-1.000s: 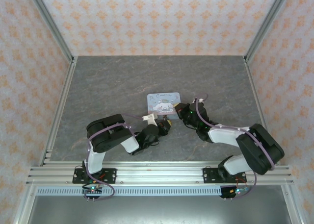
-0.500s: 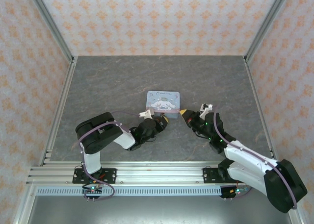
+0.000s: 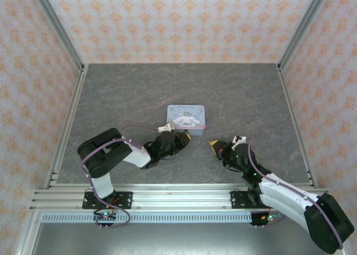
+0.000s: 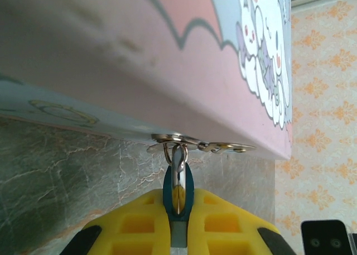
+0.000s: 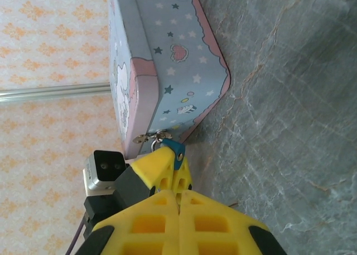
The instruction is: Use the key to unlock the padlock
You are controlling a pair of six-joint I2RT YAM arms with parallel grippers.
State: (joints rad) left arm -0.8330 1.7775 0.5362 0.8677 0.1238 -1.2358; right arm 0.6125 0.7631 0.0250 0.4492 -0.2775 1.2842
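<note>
Left gripper [image 4: 178, 227] clamps tight on the padlock [image 4: 178, 188], which hangs from the clasp [image 4: 192, 143] at the tin's [image 4: 167, 54] 6 o'clock edge. Right gripper [image 3: 213, 145], fingers pressed together, lies at the tin's 4 o'clock; any held object cannot be told.

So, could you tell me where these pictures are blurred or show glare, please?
Left wrist: the tin is blurred up close, and a bright glint sits on the padlock. Right wrist: tin and table look sharp. Top external: even light, soft shadows.

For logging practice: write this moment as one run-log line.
left hand: shut on padlock | right hand: shut | padlock: on clasp of tin
</note>
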